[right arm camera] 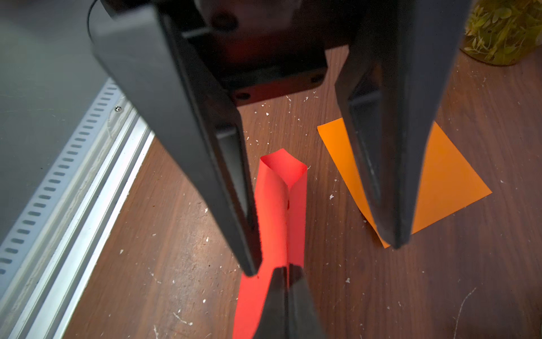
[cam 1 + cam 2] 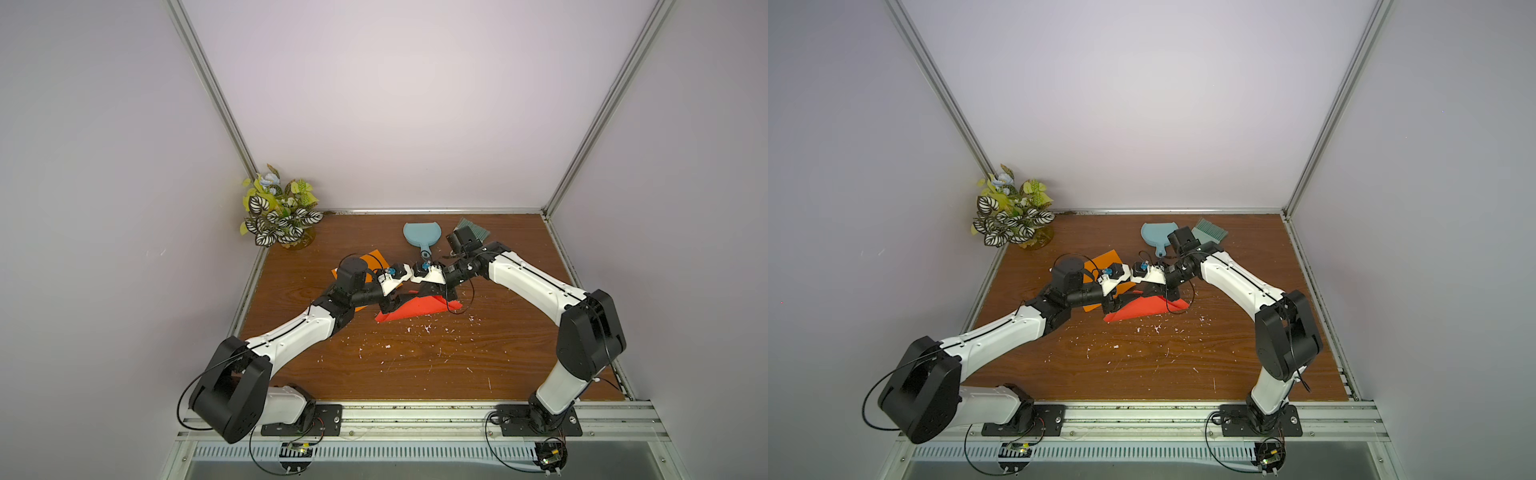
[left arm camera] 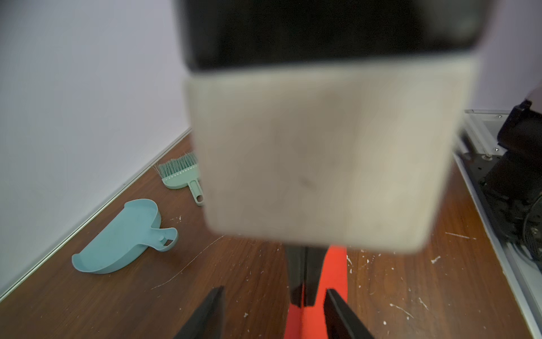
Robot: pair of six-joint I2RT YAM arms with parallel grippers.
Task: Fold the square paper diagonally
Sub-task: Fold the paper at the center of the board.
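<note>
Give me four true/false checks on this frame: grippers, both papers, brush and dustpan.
1. The right gripper is shut on the red paper. True.
2. The left gripper is clamped on the red paper. False: its jaws stand open, one on each side of the folded-over sheet.
3. The orange paper lies flat and unfolded on the table. True.
4. The brush sits inside the dustpan. False: they lie apart on the table near the back wall.

The red paper is matt; the table is scuffed wood grain; the blue dustpan is smooth plastic.
</note>
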